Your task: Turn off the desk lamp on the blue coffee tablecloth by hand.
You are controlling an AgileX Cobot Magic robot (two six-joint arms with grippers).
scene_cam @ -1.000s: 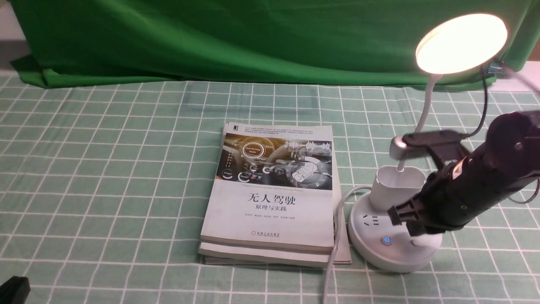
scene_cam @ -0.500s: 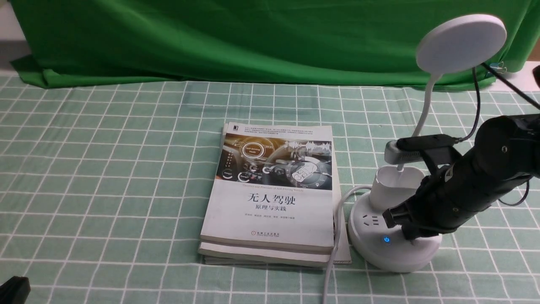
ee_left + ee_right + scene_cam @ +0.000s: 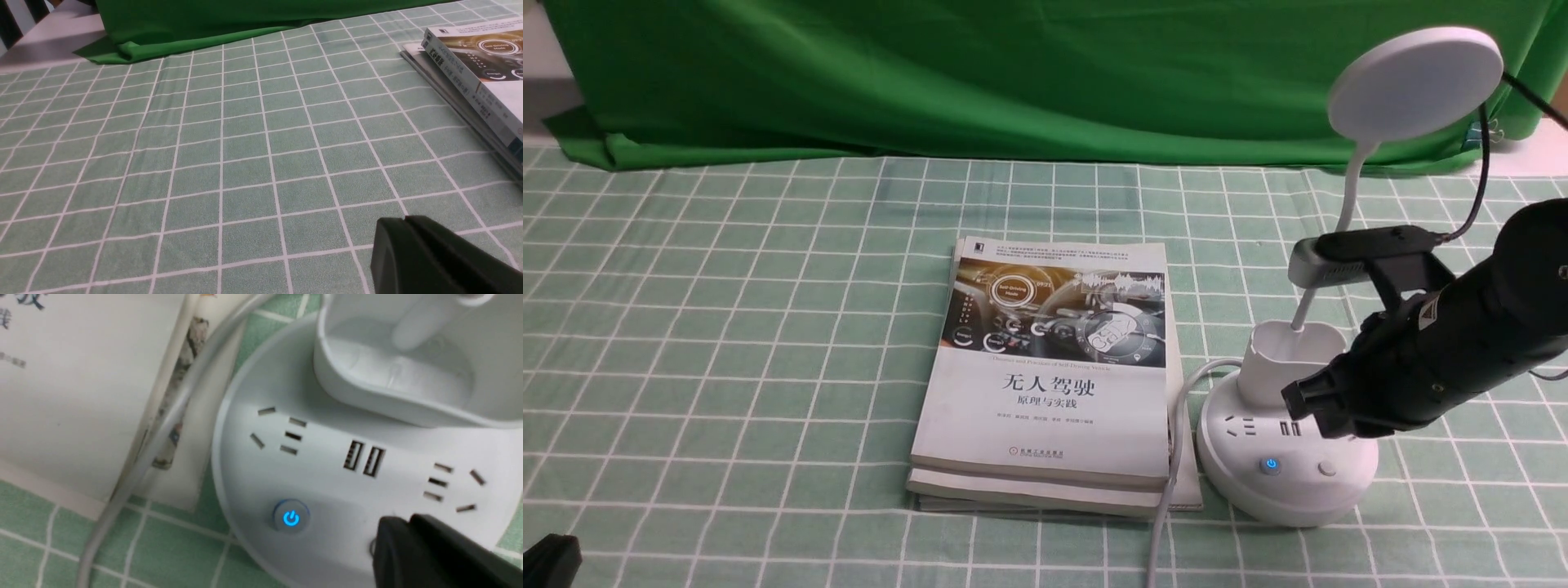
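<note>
right, the desk lamp (image 3: 1286, 457) stands on the blue coffee tablecloth (image 3: 727, 327), just right of the book (image 3: 1054, 392), and its disc head (image 3: 1415, 82) is dark, so i'd say the job looks done. the right tool (image 3: 1298, 400) hangs just above the round base with its jaws pressed together and nothing between them, clear of the plain button (image 3: 1327, 468), which sits just beneath the tip.

here's the worry: that tip is very near the plain button. one small dip on the way out would likely press it and light the lamp. drift the other way and it could catch the blue-lit button (image 3: 1270, 465), and i can't say what that one switches.

look higher too. the camera bar (image 3: 1364, 257) crosses in front of the thin neck (image 3: 1347, 204), touching or not, i can't tell. a sideways pull could hook the neck or nudge the cup holder (image 3: 1286, 359) and rock the whole lamp.

the left tool (image 3: 392, 241), jaws together and empty, is some way above the tabletop and well apart from all this.
</note>
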